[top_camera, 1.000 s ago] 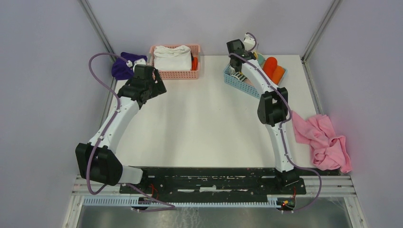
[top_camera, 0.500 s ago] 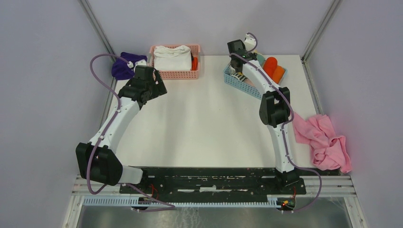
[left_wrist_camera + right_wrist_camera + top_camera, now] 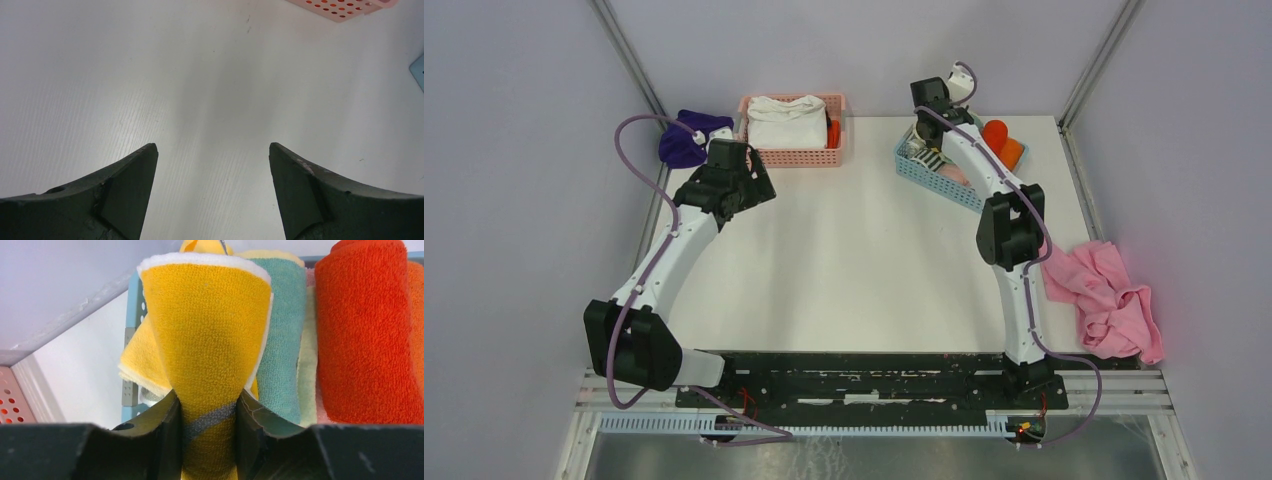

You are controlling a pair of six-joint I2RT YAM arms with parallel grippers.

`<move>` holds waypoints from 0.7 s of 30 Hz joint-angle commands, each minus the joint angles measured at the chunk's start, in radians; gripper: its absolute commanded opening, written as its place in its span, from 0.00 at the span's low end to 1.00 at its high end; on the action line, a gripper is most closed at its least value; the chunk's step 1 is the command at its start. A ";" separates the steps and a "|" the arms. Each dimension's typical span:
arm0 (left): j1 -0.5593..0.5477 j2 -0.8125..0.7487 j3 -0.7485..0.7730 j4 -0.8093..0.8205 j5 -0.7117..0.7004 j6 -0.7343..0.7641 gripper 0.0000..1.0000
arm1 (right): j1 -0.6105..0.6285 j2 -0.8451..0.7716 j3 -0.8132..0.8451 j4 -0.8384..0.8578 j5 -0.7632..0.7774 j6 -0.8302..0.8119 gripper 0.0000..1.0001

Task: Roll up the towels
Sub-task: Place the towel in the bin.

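Observation:
In the right wrist view the yellow towel (image 3: 210, 330), bright yellow with a grey stripe and white edging, is pinched between the fingers of my right gripper (image 3: 207, 400), which is shut on it. From above, that gripper (image 3: 929, 100) hangs over the far end of the blue basket (image 3: 936, 180). The purple towel (image 3: 686, 140) lies crumpled at the far left corner, behind my left arm. My left gripper (image 3: 213, 150) stands open over bare table, nothing between its fingers, near the pink basket (image 3: 796, 155).
The pink basket holds a white cloth (image 3: 784, 115). In the blue basket lie rolled orange towels (image 3: 365, 330) and a teal one (image 3: 280, 340). A pale pink cloth (image 3: 1104, 295) is heaped at the table's right edge.
My right arm has risen slightly over the blue basket, with the yellow towel still clamped in its jaws. The left arm has not moved.

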State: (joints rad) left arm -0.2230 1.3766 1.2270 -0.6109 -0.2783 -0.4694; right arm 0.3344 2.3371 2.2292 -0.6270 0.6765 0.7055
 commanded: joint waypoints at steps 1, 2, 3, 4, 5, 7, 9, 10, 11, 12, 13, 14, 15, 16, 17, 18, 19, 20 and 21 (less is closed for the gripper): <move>0.001 -0.019 0.002 0.038 0.006 0.034 0.89 | -0.032 0.026 0.078 0.030 0.039 0.033 0.38; 0.001 -0.018 0.001 0.038 0.005 0.034 0.89 | -0.037 0.038 0.081 0.036 0.038 0.034 0.37; 0.001 -0.018 0.000 0.039 0.005 0.034 0.89 | -0.042 0.054 0.090 0.040 0.030 0.032 0.36; 0.000 -0.016 0.000 0.038 0.006 0.034 0.89 | -0.049 0.073 0.104 0.041 0.012 0.028 0.36; 0.000 -0.015 -0.001 0.039 0.007 0.033 0.89 | -0.052 0.094 0.113 0.040 -0.005 0.028 0.35; 0.002 -0.013 -0.003 0.041 0.012 0.032 0.89 | -0.061 0.129 0.137 0.032 -0.031 0.027 0.35; 0.002 -0.012 -0.003 0.043 0.014 0.032 0.89 | -0.065 0.151 0.140 0.022 -0.041 0.034 0.35; 0.002 -0.011 -0.004 0.043 0.014 0.031 0.89 | -0.066 0.155 0.136 0.018 -0.045 0.038 0.35; 0.002 -0.013 -0.004 0.042 0.014 0.031 0.89 | -0.067 0.152 0.130 0.017 -0.054 0.040 0.36; 0.002 -0.013 -0.005 0.044 0.015 0.031 0.89 | -0.069 0.145 0.120 0.016 -0.063 0.040 0.38; 0.002 -0.014 -0.006 0.044 0.016 0.031 0.89 | -0.069 0.125 0.104 0.024 -0.067 0.040 0.40; 0.002 -0.014 -0.006 0.045 0.017 0.031 0.89 | -0.069 0.103 0.079 0.047 -0.070 0.035 0.43; 0.002 -0.014 -0.006 0.045 0.019 0.031 0.89 | -0.069 0.081 0.057 0.059 -0.071 0.032 0.46; 0.002 -0.016 -0.006 0.045 0.019 0.031 0.89 | -0.069 0.062 0.039 0.073 -0.067 0.026 0.48; 0.002 -0.017 -0.007 0.046 0.020 0.030 0.89 | -0.069 0.043 0.027 0.081 -0.063 0.022 0.51; 0.001 -0.018 -0.007 0.045 0.021 0.031 0.89 | -0.069 0.028 0.016 0.087 -0.061 0.019 0.53; 0.002 -0.019 -0.007 0.047 0.021 0.031 0.89 | -0.069 0.012 0.008 0.091 -0.060 0.015 0.55; 0.002 -0.019 -0.007 0.047 0.021 0.031 0.89 | -0.069 -0.002 -0.002 0.097 -0.060 0.013 0.57; 0.002 -0.020 -0.008 0.048 0.021 0.030 0.89 | -0.069 -0.018 -0.011 0.103 -0.061 0.012 0.58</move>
State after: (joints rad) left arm -0.2230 1.3766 1.2198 -0.6064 -0.2668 -0.4698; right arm 0.2848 2.4134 2.2570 -0.5388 0.6086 0.7345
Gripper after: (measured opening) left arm 0.888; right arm 0.558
